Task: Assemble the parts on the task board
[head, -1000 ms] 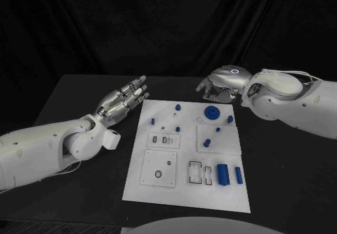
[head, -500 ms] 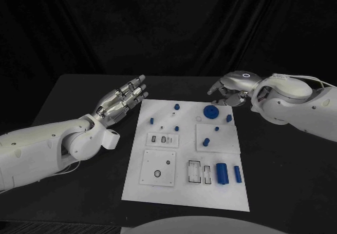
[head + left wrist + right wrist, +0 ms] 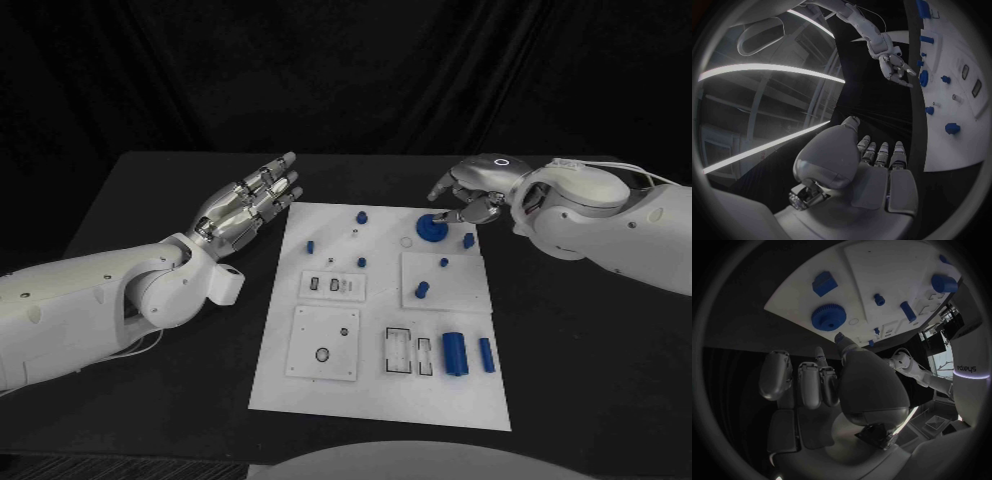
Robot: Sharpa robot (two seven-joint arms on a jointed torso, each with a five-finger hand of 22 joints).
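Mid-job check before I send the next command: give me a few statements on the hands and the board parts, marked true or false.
1. The right hand hovers at the far edge of the task board, close to the blue gear. True.
2. The right hand holds the blue gear. False: the right wrist view shows the gear lying on the board, apart from the fingers, which hold nothing.
3. The left hand is off the board's left side, fingers stretched out and apart. True.
4. The left hand pinches a small blue peg. False: it holds nothing.
5. Two long blue pieces lie side by side near the board's near right corner. True.
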